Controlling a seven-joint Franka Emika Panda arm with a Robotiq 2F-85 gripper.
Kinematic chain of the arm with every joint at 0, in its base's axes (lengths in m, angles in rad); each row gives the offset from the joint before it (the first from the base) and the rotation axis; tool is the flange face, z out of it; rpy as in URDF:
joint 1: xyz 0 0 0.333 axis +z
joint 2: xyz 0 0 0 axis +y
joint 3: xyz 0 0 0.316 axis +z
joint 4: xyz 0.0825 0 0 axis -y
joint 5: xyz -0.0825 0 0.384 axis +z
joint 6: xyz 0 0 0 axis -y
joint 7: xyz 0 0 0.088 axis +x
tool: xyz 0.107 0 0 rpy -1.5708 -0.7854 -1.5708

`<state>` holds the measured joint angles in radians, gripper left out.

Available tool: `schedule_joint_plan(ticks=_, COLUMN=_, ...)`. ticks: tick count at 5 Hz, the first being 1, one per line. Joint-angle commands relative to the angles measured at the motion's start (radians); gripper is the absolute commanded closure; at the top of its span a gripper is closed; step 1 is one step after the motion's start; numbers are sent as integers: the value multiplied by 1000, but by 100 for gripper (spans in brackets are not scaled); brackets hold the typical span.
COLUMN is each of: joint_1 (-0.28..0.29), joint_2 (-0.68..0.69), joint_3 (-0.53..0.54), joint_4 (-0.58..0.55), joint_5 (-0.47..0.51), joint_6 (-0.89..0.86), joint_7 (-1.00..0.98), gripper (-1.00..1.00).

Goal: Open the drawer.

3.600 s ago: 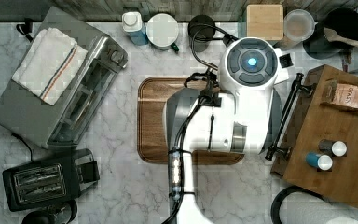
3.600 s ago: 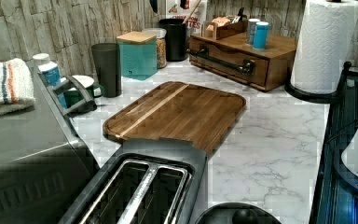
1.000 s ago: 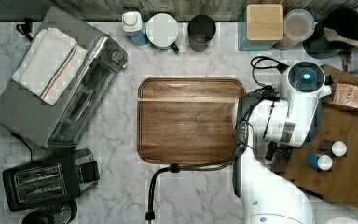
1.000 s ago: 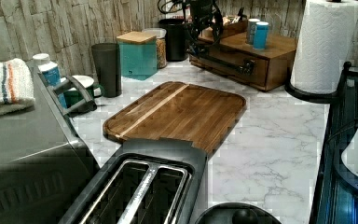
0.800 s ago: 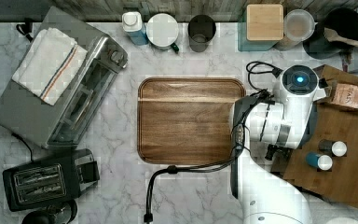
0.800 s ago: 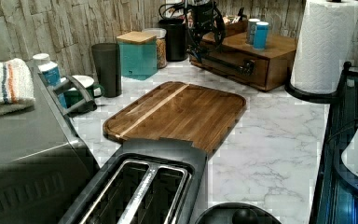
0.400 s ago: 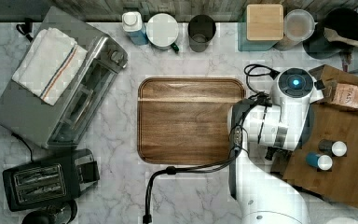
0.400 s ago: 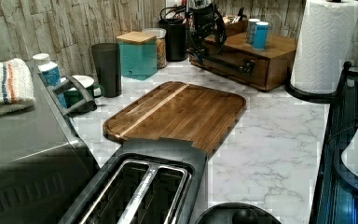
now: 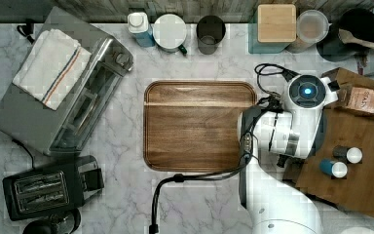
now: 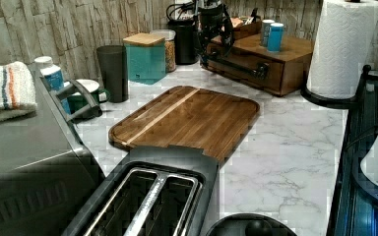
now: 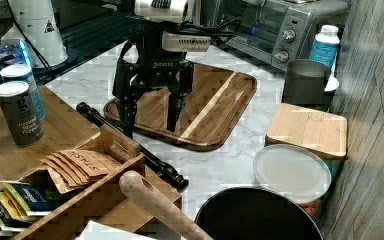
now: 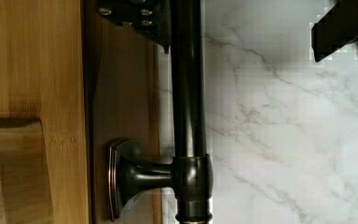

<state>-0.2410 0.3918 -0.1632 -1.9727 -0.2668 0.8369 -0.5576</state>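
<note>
The drawer [image 10: 274, 78] is the front of a brown wooden cabinet [image 9: 370, 185] at the top view's right. A long black bar handle [image 12: 186, 93] runs along it, also seen in the right view [image 11: 130, 142] and the left view [image 10: 238, 65]. My gripper [image 11: 149, 120] hangs open over the handle's middle. In the wrist view one finger [image 12: 135, 18] sits between the bar and the drawer front, and the other [image 12: 345, 23] is over the marble. The bar lies between them, untouched. The drawer looks shut.
A wooden cutting board [image 9: 199, 126] lies mid-counter beside my arm [image 9: 292, 131]. Two cans [image 9: 341, 161] and a tea-bag rack [image 11: 75, 165] stand on the cabinet. A teal canister [image 10: 145, 56], cups and jars line the wall. A paper towel roll [image 10: 344, 46] stands past the cabinet.
My arm swung from above the cutting board to the cabinet's front. Over the last second it shifted slightly along the handle and settled with its fingers astride the bar.
</note>
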Motion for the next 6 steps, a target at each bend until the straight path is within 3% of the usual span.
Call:
schedule_joint_plan(ticks=1, joint_1=-28, joint_2=6, joint_3=-20, joint_4=-1, joint_5=19, joint_6=-12, joint_7=9, gripper=-100)
schedule_joint_plan(ticks=3, joint_1=-28, joint_2=28, joint_3=-30, joint_4=-1, joint_5=18, joint_6=-18, joint_7=20, gripper=-100)
schedule_joint_plan(ticks=6, joint_1=-65, joint_2=104, joint_3=12, joint_4=40, joint_5=96, joint_6=1, joint_7=-29, gripper=-100)
